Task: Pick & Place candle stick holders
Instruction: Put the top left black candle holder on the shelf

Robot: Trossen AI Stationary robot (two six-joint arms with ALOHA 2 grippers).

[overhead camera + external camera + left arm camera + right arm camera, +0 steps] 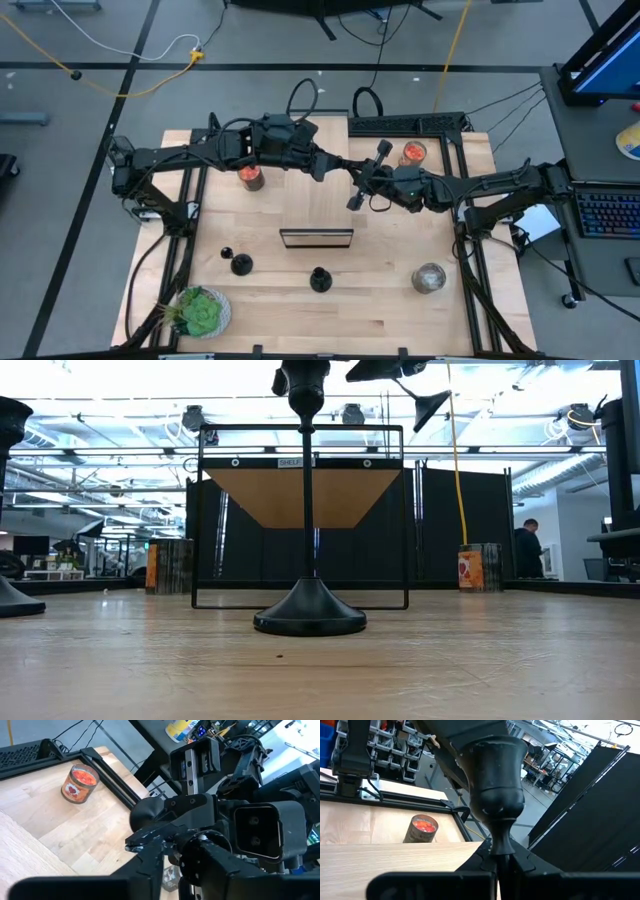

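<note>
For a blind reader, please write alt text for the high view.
Two dark arms meet above the middle of a wooden table. In front stand two black holders, a clear jar and a green plant.

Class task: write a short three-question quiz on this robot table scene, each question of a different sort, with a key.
1. Count: how many candle holders stand free on the table?
2. True or false: the grey glass jar stands right beside the plant.
3. Choose: the jaws of the right gripper are shut on A) a red jar, B) a candle holder, C) the plant.

Key
1. Two: one in the middle near the front, the other to its left.
2. False: the jar is at the front right and the plant is at the front left corner.
3. B: the stem sits between the jaws, with the cup above them.
</note>
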